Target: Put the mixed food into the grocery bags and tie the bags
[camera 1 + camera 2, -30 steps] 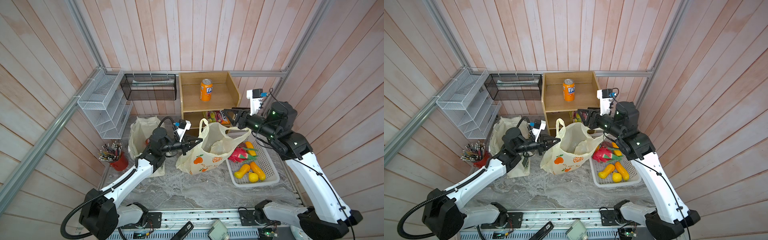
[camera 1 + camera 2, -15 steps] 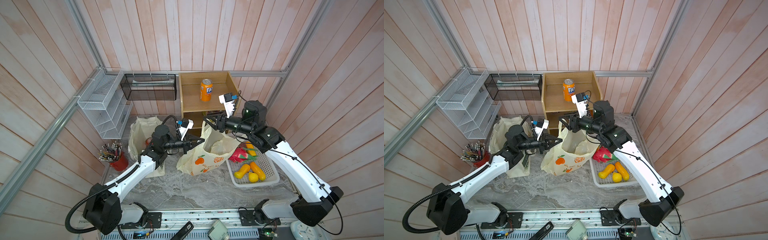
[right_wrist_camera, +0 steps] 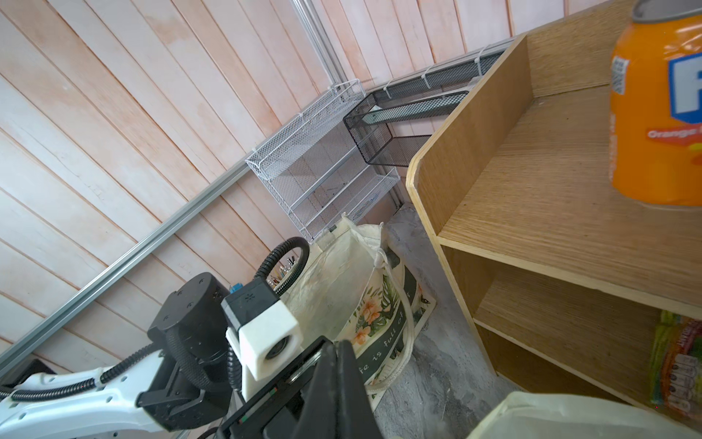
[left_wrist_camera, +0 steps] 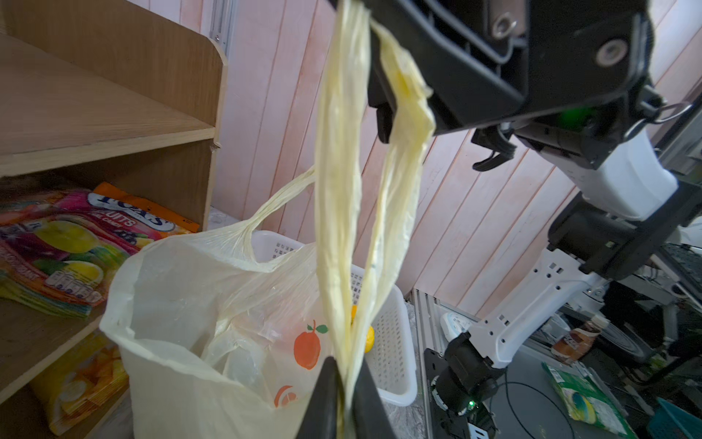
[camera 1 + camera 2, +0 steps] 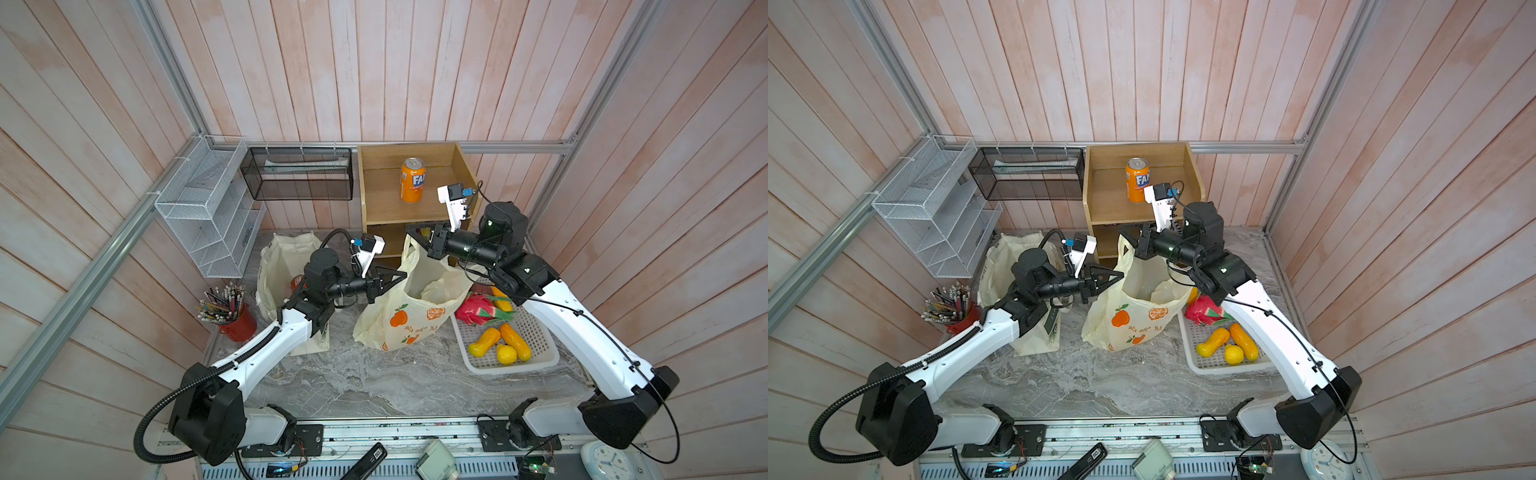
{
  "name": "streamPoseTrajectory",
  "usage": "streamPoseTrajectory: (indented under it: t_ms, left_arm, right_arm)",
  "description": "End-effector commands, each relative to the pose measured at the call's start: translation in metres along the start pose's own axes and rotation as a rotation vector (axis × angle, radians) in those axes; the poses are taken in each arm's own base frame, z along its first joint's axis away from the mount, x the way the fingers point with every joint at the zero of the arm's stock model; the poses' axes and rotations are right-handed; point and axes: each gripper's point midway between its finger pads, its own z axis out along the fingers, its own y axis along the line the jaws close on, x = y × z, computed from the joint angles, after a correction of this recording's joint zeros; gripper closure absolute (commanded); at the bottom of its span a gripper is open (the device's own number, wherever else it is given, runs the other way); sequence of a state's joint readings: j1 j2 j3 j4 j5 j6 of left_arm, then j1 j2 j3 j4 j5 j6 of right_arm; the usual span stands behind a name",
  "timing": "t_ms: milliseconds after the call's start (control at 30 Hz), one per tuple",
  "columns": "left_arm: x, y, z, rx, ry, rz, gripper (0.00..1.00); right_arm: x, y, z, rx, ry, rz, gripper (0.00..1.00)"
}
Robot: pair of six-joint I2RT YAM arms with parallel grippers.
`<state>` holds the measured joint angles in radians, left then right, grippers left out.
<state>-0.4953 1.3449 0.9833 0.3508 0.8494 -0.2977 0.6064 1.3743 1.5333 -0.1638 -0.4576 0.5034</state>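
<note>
plastic bag stands mid counter; left tool and right tool both clamp one handle loop. Risk: pulling apart stretches or tears the thin film, or the loop slips free and the bag slumps.

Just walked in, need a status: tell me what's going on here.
Both arms work the pale-yellow plastic carrier bag, standing open mid-table. The left gripper pinches one handle loop; the right gripper is shut on that loop's upper end, holding it taut. The other handle hangs loose. Toy fruits lie in the white basket beside it; the cream cloth tote stands by the left arm.
</note>
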Motion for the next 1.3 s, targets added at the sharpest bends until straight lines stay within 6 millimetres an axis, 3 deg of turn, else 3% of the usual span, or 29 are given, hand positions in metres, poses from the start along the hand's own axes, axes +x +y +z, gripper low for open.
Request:
streamPoseTrajectory:
  t_ms: [0, 67, 133, 500, 600, 933, 1100, 1200, 1267]
  left_arm:
    - [-0.011, 0.011, -0.007, -0.098, -0.039, 0.044, 0.76]
    - [-0.012, 0.013, -0.01, -0.125, -0.046, 0.056, 0.54]
    - [-0.015, 0.012, -0.013, -0.137, -0.054, 0.074, 0.43]
    - [-0.061, 0.0, -0.028, -0.27, -0.107, 0.308, 0.16]
    - [-0.072, 0.0, -0.021, -0.279, -0.103, 0.357, 0.0]
    - [-0.093, -0.014, 0.014, -0.211, -0.099, 0.458, 0.0]
    - [-0.083, -0.002, 0.026, -0.239, -0.078, 0.416, 0.03]
    - [-0.07, 0.01, 0.029, -0.29, -0.069, 0.375, 0.25]
    - [-0.058, 0.019, 0.028, -0.327, -0.062, 0.349, 0.48]
  right_arm:
    - [-0.029, 0.007, -0.015, 0.032, -0.131, 0.006, 1.0]
    - [-0.034, 0.005, -0.018, 0.049, -0.162, 0.018, 1.0]
    - [-0.035, 0.005, -0.018, 0.048, -0.171, 0.027, 1.0]
    - [-0.02, 0.002, -0.007, 0.051, -0.13, 0.042, 1.0]
    - [-0.017, 0.001, -0.005, 0.052, -0.125, 0.045, 1.0]
    - [-0.011, 0.006, 0.004, 0.041, -0.102, 0.045, 1.0]
    - [-0.012, 0.008, 0.005, 0.036, -0.106, 0.044, 1.0]
    - [-0.013, 0.009, 0.004, 0.034, -0.111, 0.044, 1.0]
    - [-0.015, 0.01, 0.003, 0.036, -0.118, 0.041, 1.0]
